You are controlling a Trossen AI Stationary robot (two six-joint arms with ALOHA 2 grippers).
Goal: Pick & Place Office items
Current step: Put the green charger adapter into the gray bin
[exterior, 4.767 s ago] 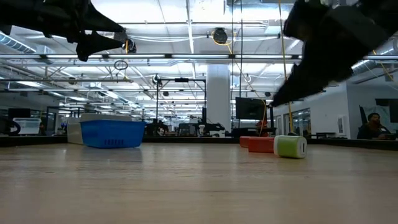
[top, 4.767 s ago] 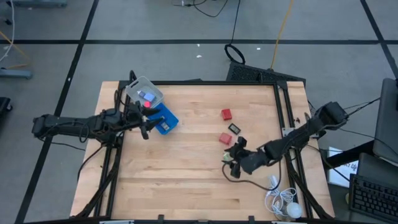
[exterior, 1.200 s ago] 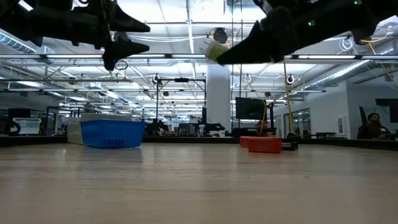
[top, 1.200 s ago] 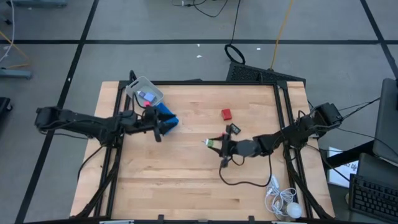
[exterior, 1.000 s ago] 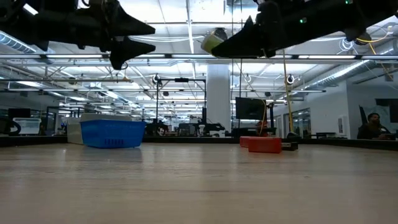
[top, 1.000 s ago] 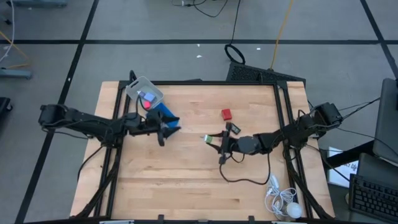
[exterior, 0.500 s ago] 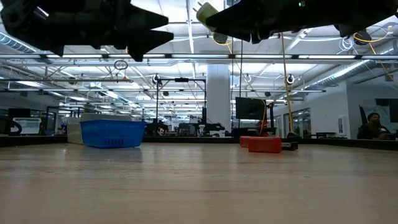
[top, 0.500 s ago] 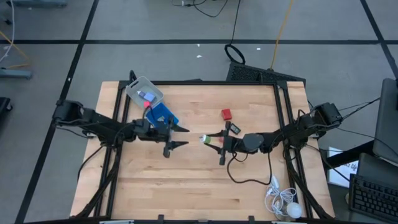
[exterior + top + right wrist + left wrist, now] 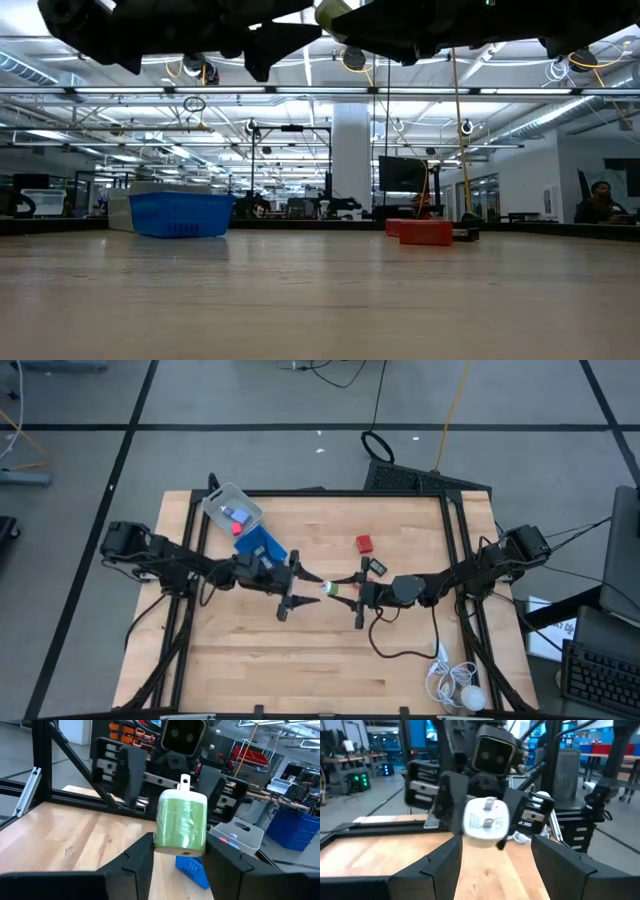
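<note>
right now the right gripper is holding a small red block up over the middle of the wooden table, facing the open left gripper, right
Not quite. The right gripper holds a small green cylindrical piece with a white end, not a red block; the right wrist view shows it plainly. The rest stands: it is held above the middle of the wooden table, facing the open left gripper.

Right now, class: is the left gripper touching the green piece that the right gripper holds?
Apart. The high view shows the left gripper open, with bare table between its fingertips and the green piece.

A green cylindrical item (image 9: 328, 588) is held above the counter at frame centre; a red block (image 9: 364, 543) and a dark piece (image 9: 377, 567) lie upper right of it.
</note>
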